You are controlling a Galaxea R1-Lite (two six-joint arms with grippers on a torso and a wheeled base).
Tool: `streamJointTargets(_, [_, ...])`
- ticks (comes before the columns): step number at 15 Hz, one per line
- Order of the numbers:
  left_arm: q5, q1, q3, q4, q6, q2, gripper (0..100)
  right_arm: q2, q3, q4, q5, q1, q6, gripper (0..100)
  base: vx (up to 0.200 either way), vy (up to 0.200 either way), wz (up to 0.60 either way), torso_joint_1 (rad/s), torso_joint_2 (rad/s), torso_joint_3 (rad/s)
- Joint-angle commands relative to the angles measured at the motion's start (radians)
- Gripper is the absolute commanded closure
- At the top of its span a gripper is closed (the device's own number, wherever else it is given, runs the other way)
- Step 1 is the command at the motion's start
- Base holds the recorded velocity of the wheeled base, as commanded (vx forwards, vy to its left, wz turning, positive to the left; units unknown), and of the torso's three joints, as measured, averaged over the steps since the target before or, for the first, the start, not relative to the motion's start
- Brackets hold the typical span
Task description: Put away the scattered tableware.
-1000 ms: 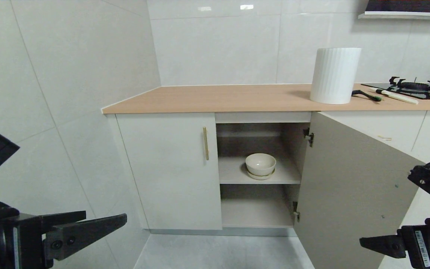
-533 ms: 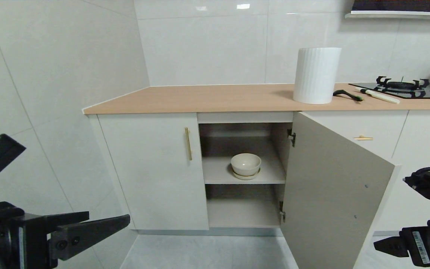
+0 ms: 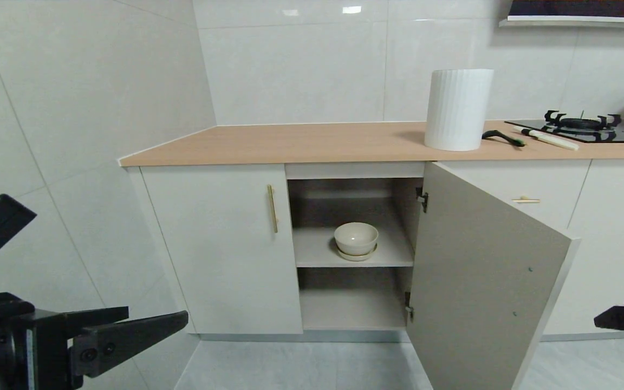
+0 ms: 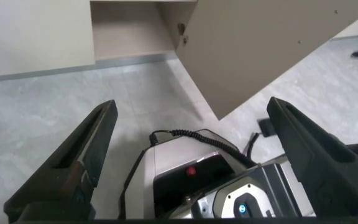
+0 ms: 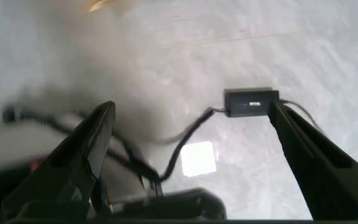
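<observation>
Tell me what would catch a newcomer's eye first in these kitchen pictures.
The cabinet door standing wide open draws the eye first, revealing a cream bowl sitting on a small plate on the middle shelf inside. Above it, a tall white ribbed container stands on the wooden countertop, with a gas hob further to the right.

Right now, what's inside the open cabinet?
A bowl sits on a plate on the middle shelf. Whatever lies behind the shut left door is hidden.
</observation>
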Motion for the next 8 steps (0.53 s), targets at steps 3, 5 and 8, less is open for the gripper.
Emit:
streamJointTargets(3, [0.000,0.000,0.000,0.000,-0.001,0.002,0,0.150,-0.003,-0.124,0.012,-0.122,0.005,0,0.000,0.000,0.00,0.000,0.00,0.000])
streamJointTargets(5, [0.000,0.002,0.000,-0.001,-0.001,0.002,0,0.204,-0.003,-0.213,0.076,-0.136,0.047,0,0.000,0.000,0.00,0.000,0.00,0.000])
streamJointTargets(8, [-0.001,0.002,0.000,-0.001,-0.001,0.001,0,0.256,-0.003,-0.282,0.132,-0.136,0.109,0,0.000,0.000,0.00,0.000,0.00,0.000])
